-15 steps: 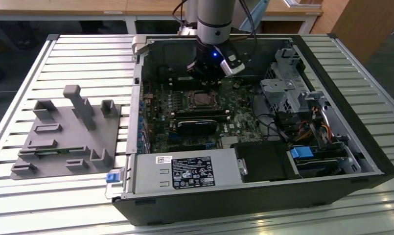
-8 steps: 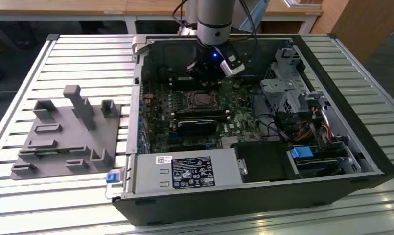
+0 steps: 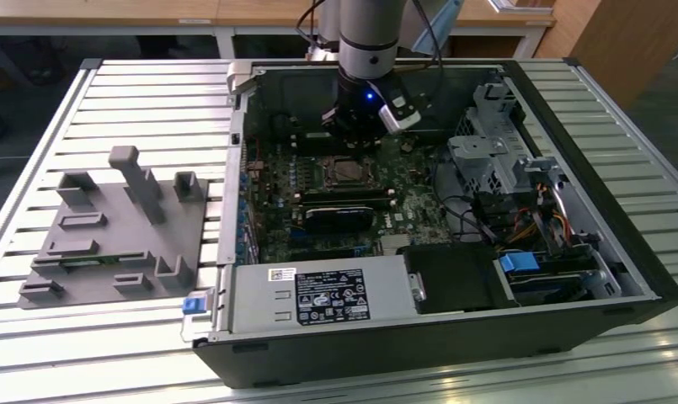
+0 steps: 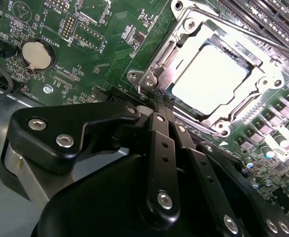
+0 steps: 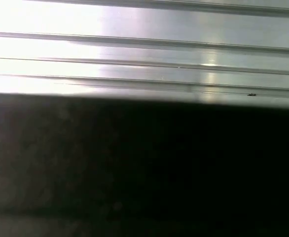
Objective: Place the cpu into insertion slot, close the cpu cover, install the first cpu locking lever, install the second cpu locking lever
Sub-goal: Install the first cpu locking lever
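A: So, where's the chip?

B: Already down. In the second wrist view the cpu (image 4: 211,81) lies flat in the insertion slot (image 4: 218,127), and the cpu cover (image 4: 196,32) looks folded over it, its cut-out framing the bright metal top. Probably why nothing is being carried.

A: And the gripper?

B: The gripper (image 4: 157,96) is pinched narrow, fingers together with nothing between them, tips right at the corner of the socket frame by a small screw tab. I'd judge it's working the lever side; the thin rod running along the frame's far edge looks like one locking lever, but whether it's hooked I can't tell.

A: Exterior view add anything?

B: Context. It shows the arm (image 3: 367,50) reaching straight down into the open computer case (image 3: 608,210), the gripper (image 3: 355,139) hanging just above the slot (image 3: 344,171) on the green board. Also a grey parts holder (image 3: 120,231) on the slatted table (image 3: 46,126), well apart. First wrist view gives bright metal slats (image 5: 144,54) above a dark area, no socket detail.
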Controlling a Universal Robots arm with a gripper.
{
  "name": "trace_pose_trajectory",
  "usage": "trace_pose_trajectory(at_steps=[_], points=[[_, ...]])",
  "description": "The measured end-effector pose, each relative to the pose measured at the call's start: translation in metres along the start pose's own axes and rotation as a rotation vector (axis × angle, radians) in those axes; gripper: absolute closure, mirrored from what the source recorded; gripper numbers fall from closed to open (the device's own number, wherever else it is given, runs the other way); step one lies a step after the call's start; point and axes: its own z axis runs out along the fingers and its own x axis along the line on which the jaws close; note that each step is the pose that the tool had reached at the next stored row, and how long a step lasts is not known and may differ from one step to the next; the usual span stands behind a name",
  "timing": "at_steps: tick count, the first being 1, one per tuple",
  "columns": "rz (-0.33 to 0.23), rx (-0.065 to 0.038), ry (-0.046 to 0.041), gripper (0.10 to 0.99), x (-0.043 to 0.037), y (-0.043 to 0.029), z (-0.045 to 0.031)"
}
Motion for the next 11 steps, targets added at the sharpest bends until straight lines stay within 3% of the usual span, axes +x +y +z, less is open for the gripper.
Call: trace_pose_trajectory(at_steps=[6, 11], points=[[0.001, -0.022, 0.0003, 0.980, 0.0004, -0.0006, -0.0005], [0.001, -0.030, -0.0023, 0.980, -0.0004, 0.0006, -0.0027]])
